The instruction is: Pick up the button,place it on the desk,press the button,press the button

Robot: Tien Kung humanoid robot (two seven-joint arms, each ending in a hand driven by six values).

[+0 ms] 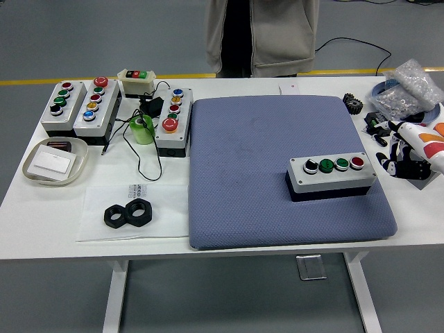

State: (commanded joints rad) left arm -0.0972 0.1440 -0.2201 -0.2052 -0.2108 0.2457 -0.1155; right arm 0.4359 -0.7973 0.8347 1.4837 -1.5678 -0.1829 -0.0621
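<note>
- The right hand's fingers [394,148] are black, mostly curled in and point left and a little downward toward the table; they hold nothing.
- The right hand [409,149] sits low at the picture's right edge, over the bare white table [41,201] just off the right side of the blue mat [257,187], with its white-and-orange back turned up.
- Only the hand and a short bit of wrist show; the arm runs out of frame to the right.
- The hand is apart from the button box [331,175], with a strip of mat and table between them.
- The button box, grey over a black base, lies flat on the right part of the mat; along its top run a black-and-white knob, two green buttons and a red button.
- The left hand does not show.
- Behind the right hand are a small black gear [353,104], a crinkled clear bag [409,87] and a grey block partly hidden by the hand.
- On the table's left stand three more button boxes [76,107], a small switch box [139,82], a green tape roll [142,129], a shallow tray [55,163] and two black nuts [128,214] on a clear sheet.
- A person in a grey jacket [263,35] stands at the far edge, hands out of view.
</note>
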